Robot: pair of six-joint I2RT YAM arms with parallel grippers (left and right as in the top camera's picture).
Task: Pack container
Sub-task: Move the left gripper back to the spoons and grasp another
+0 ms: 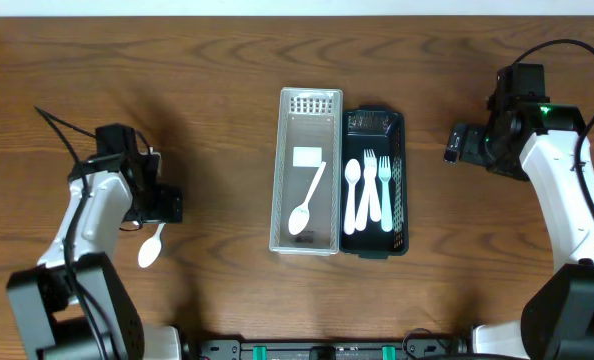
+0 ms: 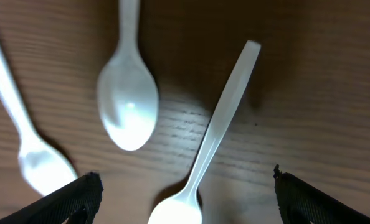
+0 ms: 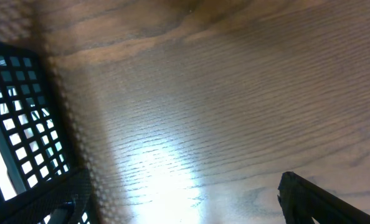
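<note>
My left gripper (image 1: pixel 167 205) hangs, fingers spread, over loose white plastic spoons (image 2: pixel 128 106) near the worktop's left edge, poised to take one for the clear tray (image 1: pixel 278 180) mid-table. My right gripper (image 1: pixel 455 143) — fingers apart, empty — sits near the right edge.

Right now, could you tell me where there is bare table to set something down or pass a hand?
The table is bare between the left gripper and the clear tray, and between the black basket and the right gripper. It is crowded under the left gripper, where three spoons lie close.
</note>
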